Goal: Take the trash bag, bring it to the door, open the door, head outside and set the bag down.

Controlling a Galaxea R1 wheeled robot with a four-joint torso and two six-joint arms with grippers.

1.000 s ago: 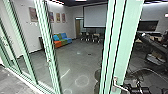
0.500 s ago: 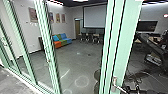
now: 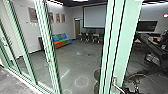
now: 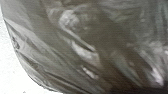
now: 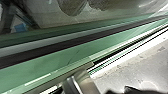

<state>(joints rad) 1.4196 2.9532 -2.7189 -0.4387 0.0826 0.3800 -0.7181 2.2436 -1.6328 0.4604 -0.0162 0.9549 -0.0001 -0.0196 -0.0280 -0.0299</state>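
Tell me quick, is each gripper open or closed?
Left: can't tell; the trash bag is near its camera.
Right: can't tell; the door handle is near its camera.

Sofa (image 3: 65, 41) left of chairs (image 3: 92, 37), screen (image 3: 94, 16) above chairs, handle (image 3: 114, 81) on door (image 3: 123, 37)

Low and forward on the robot's right side there's a dark, jointed shape (the right claw (image 3: 135, 86), as best I can judge). Its wrist is tipped so that it looks down at a slant. How wide or tight the left claw or the right one is set, I can't make out.
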